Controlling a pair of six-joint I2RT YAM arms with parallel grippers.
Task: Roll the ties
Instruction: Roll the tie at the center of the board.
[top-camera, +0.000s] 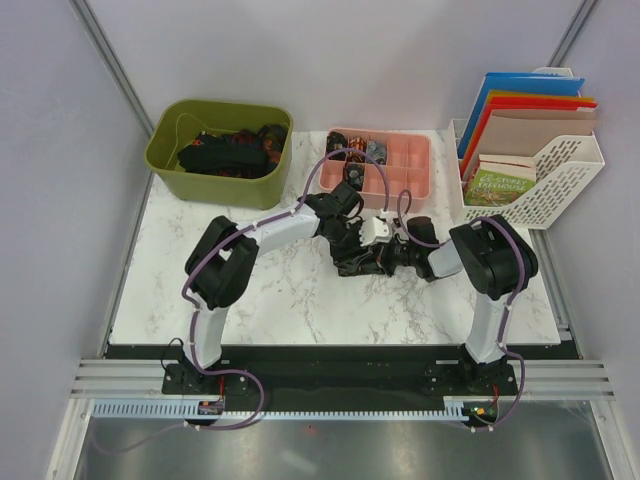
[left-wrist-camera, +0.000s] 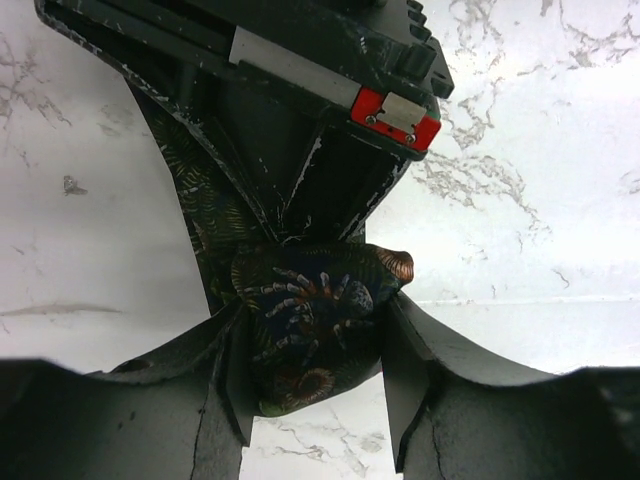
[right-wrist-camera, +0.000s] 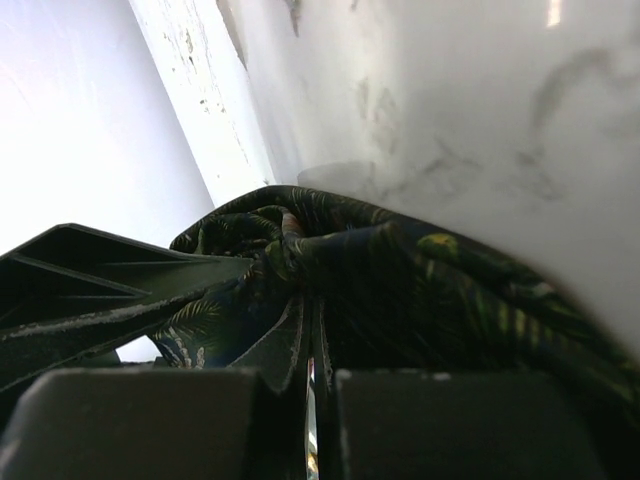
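Overhead, both arms meet over the middle of the white marbled table (top-camera: 250, 300). The left gripper (top-camera: 352, 245) and right gripper (top-camera: 378, 262) converge on one dark tie (top-camera: 350, 268) bunched between them. How far either stands open cannot be told from here. Beyond the grippers sit a green bin (top-camera: 165, 160) of loose ties (top-camera: 225, 150) and a pink divided tray (top-camera: 410, 165) with rolled ties (top-camera: 350, 148). Off to the right gripper's side is a white lattice file rack (top-camera: 570, 190) of folders and books.

The left wrist view shows what the top one hides. The left gripper's matte black fingers (left-wrist-camera: 235, 380) stand about half apart, pressed to either side of a plump rolled bundle of the tie. Its fabric is printed with green fronds and rust-brown blooms. Just ahead, the right gripper, scuffed black with a red tag (left-wrist-camera: 400, 112), pinches the cloth at the bundle's far edge.

The right wrist view shows its jaws closed tight, with leaf-patterned cloth gathered and puckered at the fingertips and the marble just beyond.
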